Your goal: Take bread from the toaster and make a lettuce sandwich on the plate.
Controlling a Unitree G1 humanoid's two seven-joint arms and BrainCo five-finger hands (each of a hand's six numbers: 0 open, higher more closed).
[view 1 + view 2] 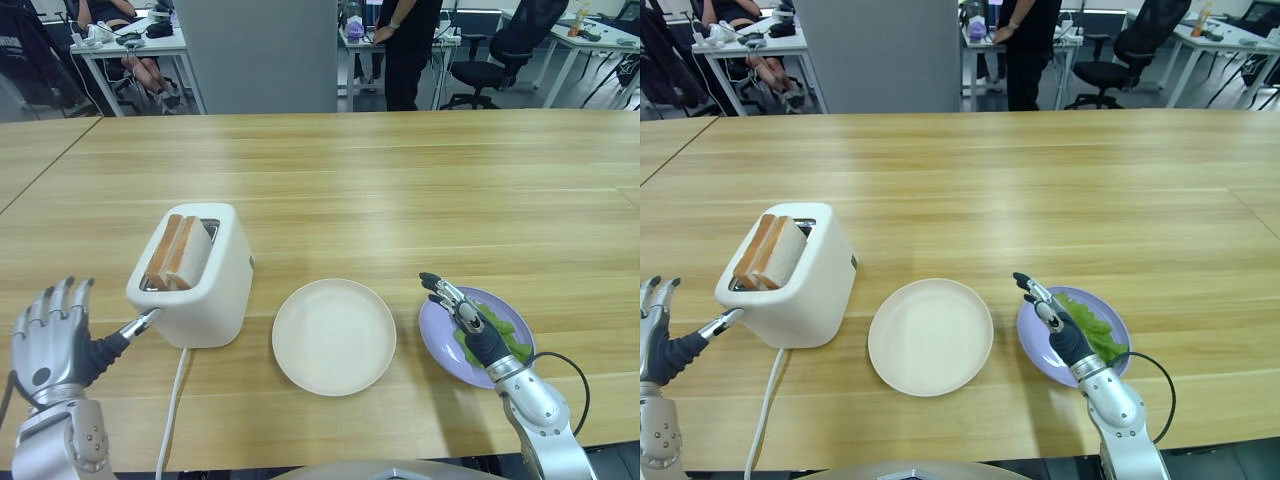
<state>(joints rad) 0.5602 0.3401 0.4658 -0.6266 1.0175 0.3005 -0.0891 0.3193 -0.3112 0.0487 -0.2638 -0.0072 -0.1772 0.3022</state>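
Left eye view: seeing bread [176,252] standing in the toaster [205,300] at ten o'clock of the spread, empty left hand [48,345], long axis running seven-to-one, far nearer it than the outstretched right hand [470,320] hovering over lettuce [515,340].

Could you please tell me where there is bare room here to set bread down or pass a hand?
The cream plate between the toaster and purple plate is bare. The table behind those three is free wood. Crowded: the purple plate, holding lettuce under the right robot hand, and the toaster's near-left corner, where the left robot hand sits close.
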